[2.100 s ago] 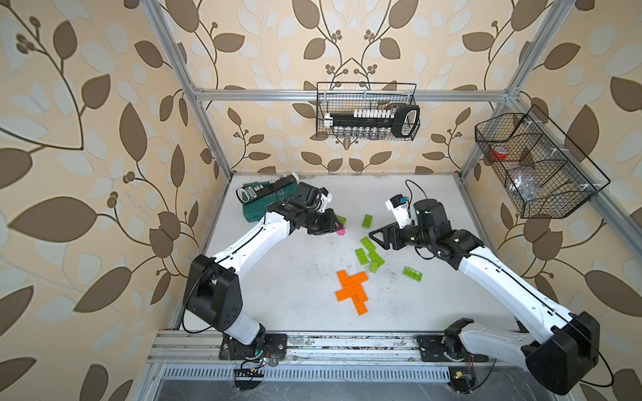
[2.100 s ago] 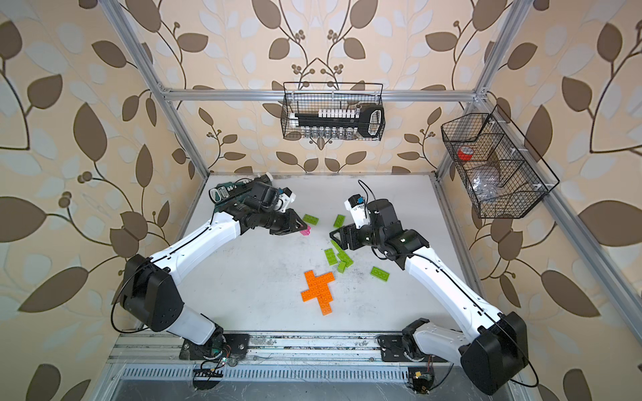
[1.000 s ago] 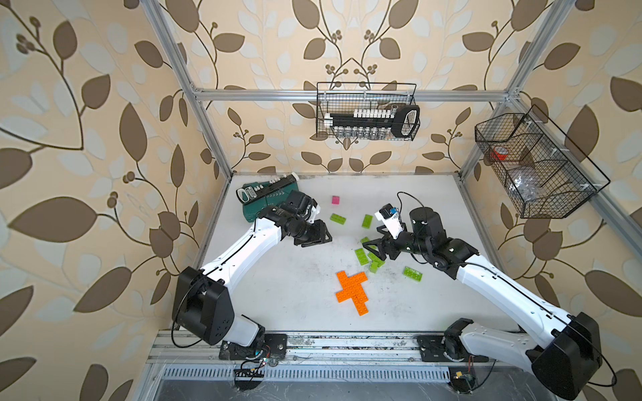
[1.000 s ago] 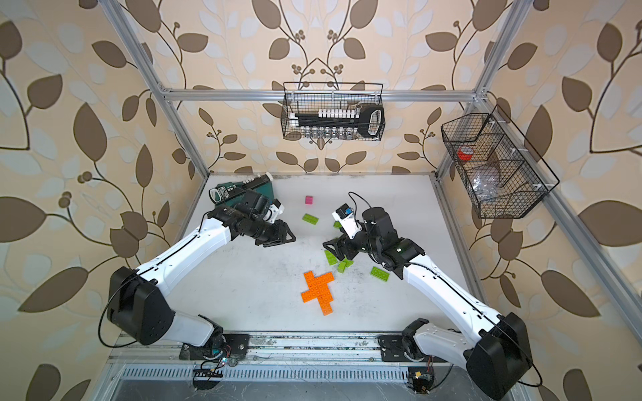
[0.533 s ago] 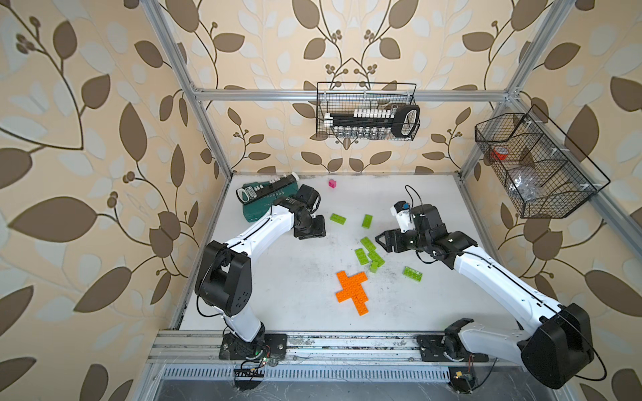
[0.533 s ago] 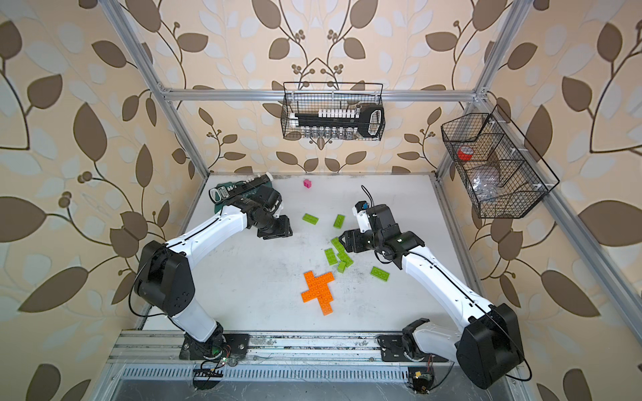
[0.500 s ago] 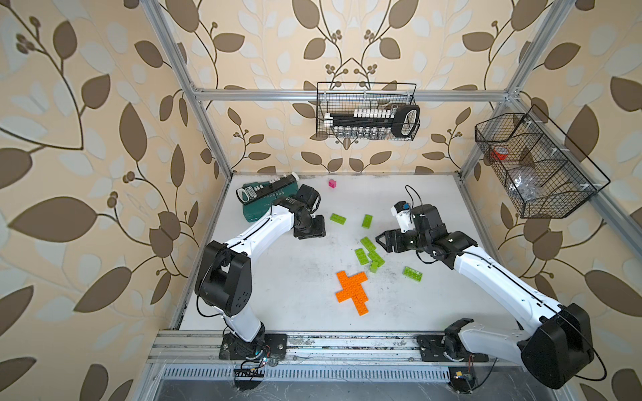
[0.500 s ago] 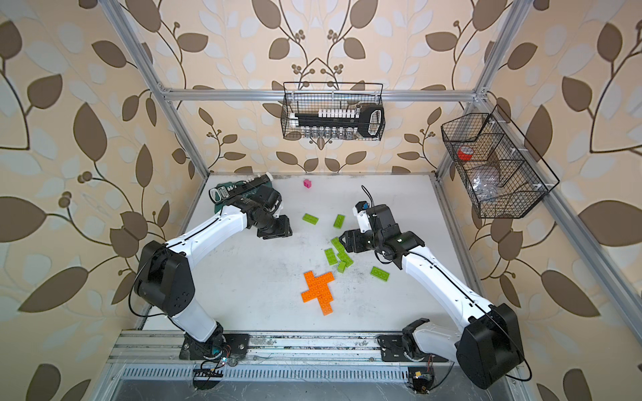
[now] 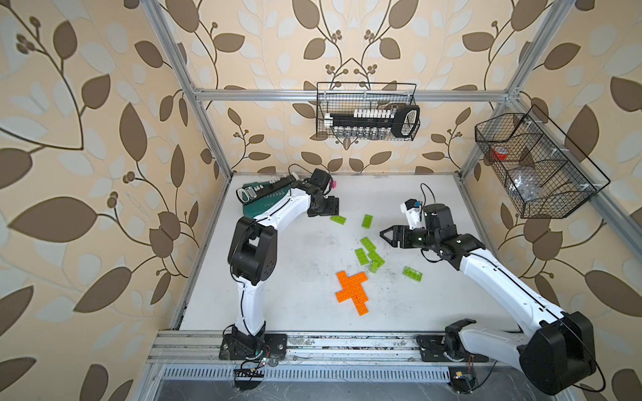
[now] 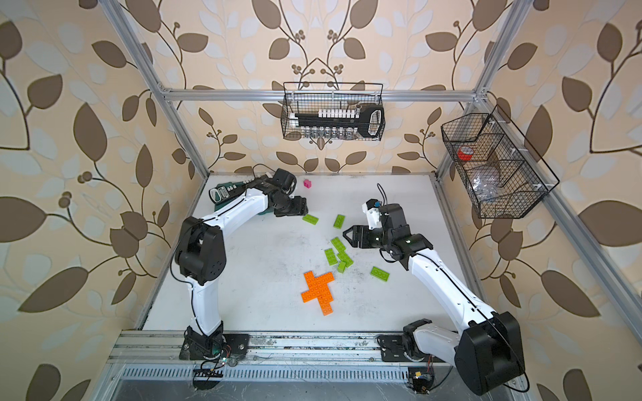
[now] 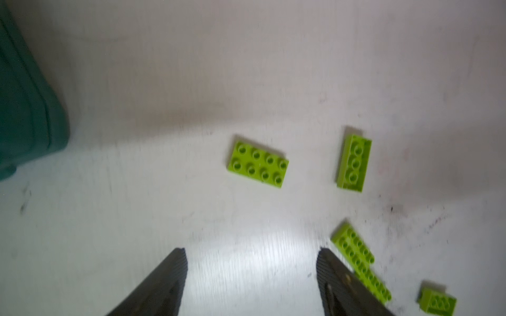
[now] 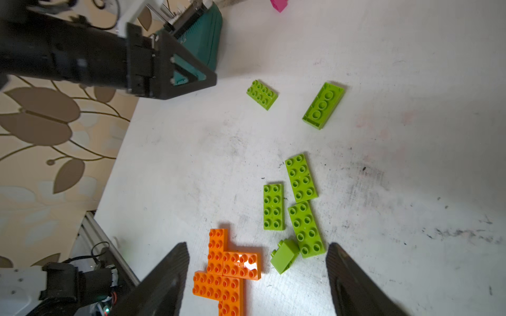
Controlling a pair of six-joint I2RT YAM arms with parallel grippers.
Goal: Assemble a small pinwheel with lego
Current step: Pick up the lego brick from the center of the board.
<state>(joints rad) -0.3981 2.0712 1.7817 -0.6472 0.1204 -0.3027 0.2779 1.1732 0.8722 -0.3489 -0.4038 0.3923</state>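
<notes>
Orange bricks (image 9: 352, 291) lie joined in a cross near the front of the table (image 9: 295, 270), with loose green bricks (image 9: 368, 255) scattered just behind. The pink brick (image 10: 307, 183) sits far back, near the teal case (image 9: 267, 205). The left gripper (image 11: 250, 254) hangs spread and empty beside the case. The right gripper (image 12: 257, 249) gapes empty, seemingly above the green cluster.

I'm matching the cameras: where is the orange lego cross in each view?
Top view: orange lego cross, centre, toward the near edge.
Top view: the cross, same place.
Left wrist: not in it.
Right wrist: the cross, beside the lime brick cluster.
Shared landmark: that cluster, visible in all four views.
</notes>
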